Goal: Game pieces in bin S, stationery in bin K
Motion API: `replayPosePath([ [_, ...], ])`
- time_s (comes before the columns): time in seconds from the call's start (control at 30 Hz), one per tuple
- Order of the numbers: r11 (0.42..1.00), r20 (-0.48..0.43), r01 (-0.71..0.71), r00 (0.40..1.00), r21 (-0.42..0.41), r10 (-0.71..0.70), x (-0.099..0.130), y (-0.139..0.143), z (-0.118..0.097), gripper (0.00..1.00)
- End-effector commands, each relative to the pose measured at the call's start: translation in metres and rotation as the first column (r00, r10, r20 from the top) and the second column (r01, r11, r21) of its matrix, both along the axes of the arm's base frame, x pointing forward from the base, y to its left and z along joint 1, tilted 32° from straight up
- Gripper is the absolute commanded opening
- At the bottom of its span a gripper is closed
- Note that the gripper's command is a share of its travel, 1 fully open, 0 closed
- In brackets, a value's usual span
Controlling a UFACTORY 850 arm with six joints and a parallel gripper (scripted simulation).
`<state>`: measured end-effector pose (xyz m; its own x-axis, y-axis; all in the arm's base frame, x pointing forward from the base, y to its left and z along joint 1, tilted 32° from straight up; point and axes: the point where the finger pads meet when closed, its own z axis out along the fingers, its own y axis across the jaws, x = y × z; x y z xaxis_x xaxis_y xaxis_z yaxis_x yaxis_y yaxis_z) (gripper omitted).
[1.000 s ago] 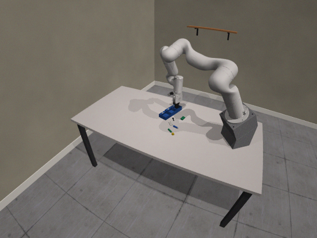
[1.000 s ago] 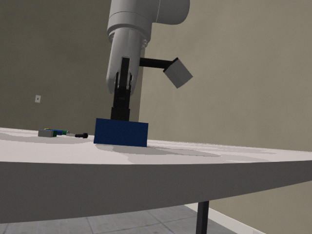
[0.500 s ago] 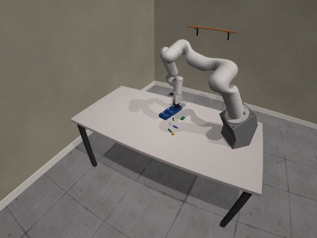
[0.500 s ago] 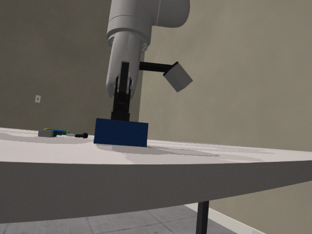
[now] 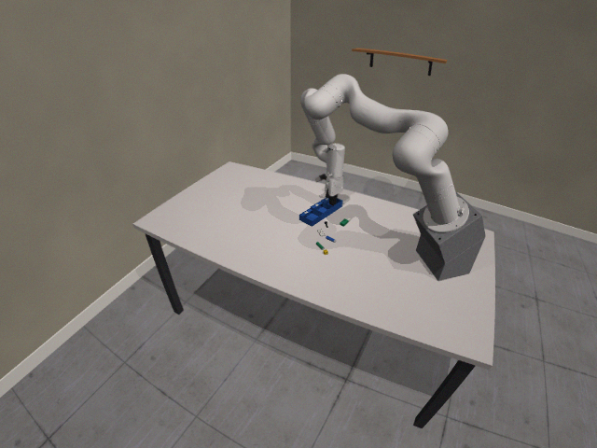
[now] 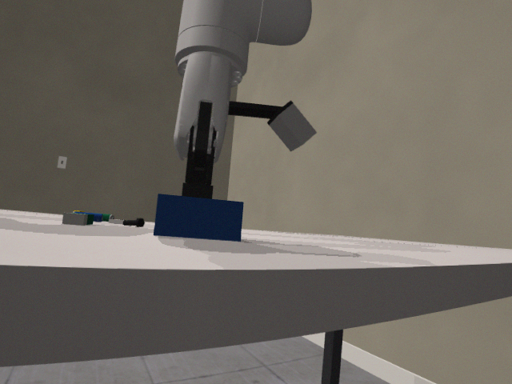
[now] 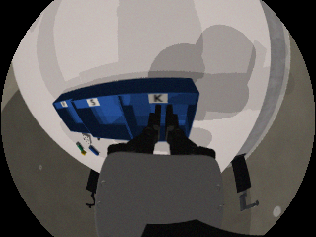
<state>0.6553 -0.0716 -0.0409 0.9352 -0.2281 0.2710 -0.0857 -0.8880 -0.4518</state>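
A blue bin row [image 5: 308,217] [image 6: 198,218] [image 7: 188,102] stands on the white table [image 5: 250,270]. In the wrist view its compartments carry labels, with S [image 7: 93,102] to the left and K [image 7: 157,98] at the right end. My gripper [image 5: 331,197] [image 6: 198,190] [image 7: 163,112] is slightly open and reaches down into the K compartment. Its tips are hidden behind the bin wall in the exterior view. I see nothing between the fingers. Small loose pieces lie in front of the bin: a black bolt [image 5: 326,223] [image 6: 134,222], a green block [image 5: 343,221], a white piece [image 5: 320,232], a blue piece [image 5: 330,238], a green piece [image 5: 318,245] and a yellow piece [image 5: 326,251].
The arm's grey base [image 5: 451,245] stands on the table to the right of the pieces. A wooden handrail [image 5: 399,54] hangs on the back wall.
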Motion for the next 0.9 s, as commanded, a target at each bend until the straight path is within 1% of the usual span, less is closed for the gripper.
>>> replayPosePath([
  [0.0,1.000,0.001,0.001,1.000,0.000,-0.001,0.0007,-0.0006,0.0008,0.07],
  [0.53,1.000,0.001,0.001,1.000,0.000,-0.001,0.0007,-0.0006,0.0008,0.07],
  [0.87,1.000,0.001,0.001,1.000,0.000,-0.001,-0.0030,-0.0048,0.0098,0.07],
])
